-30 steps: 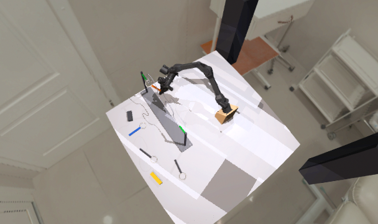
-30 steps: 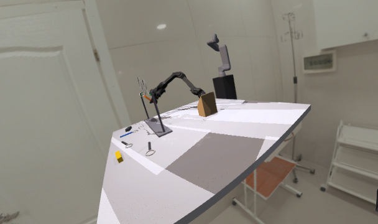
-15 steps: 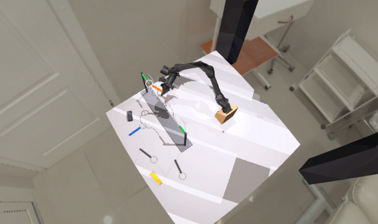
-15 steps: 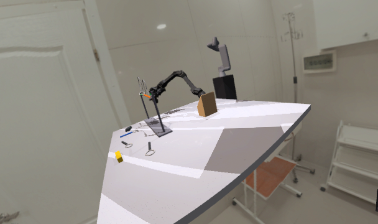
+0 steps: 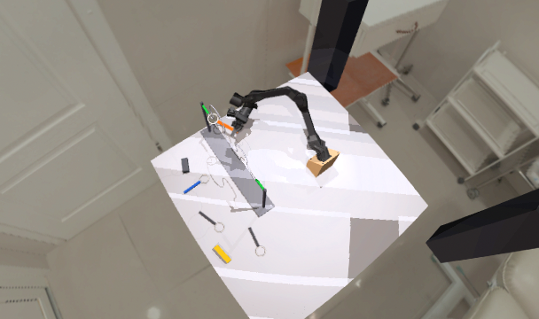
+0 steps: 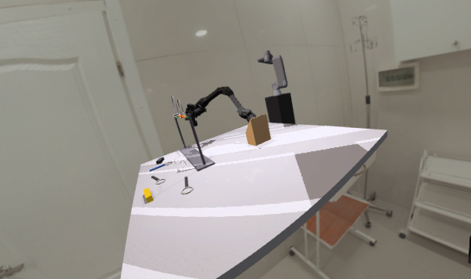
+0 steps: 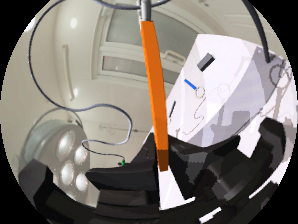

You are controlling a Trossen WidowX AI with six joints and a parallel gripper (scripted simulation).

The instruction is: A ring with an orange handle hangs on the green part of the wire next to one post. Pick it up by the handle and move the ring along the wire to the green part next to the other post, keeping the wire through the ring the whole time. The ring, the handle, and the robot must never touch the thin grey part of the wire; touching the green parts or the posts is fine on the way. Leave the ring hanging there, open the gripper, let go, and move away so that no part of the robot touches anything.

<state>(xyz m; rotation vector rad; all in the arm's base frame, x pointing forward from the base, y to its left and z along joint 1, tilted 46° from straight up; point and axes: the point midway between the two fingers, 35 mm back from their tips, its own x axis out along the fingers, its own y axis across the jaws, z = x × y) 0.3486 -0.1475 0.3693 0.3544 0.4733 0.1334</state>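
The ring's orange handle (image 5: pixel 225 126) (image 6: pixel 182 116) (image 7: pixel 154 80) is held at its end by my gripper (image 5: pixel 234 129) (image 7: pixel 156 135), which is shut on it. The ring is around the wire beside the lower end of the green part (image 5: pixel 205 109) at the far post (image 5: pixel 207 120) (image 6: pixel 180 133). The thin grey wire (image 7: pixel 67 108) curves in bends toward the other green part (image 5: pixel 260 184) (image 7: pixel 123 162), at the near post (image 5: pixel 264 198) (image 6: pixel 197 140). In the wrist view the ring is mostly cut off at the top edge; whether it touches the wire I cannot tell.
The posts stand on a grey base (image 5: pixel 240 175). On the table beyond it lie a dark block (image 5: pixel 185 165), a blue-handled ring (image 5: pixel 192 187), two dark-handled rings and a yellow block (image 5: pixel 222 253). The arm's wooden mount (image 5: pixel 324 164) stands on the other side.
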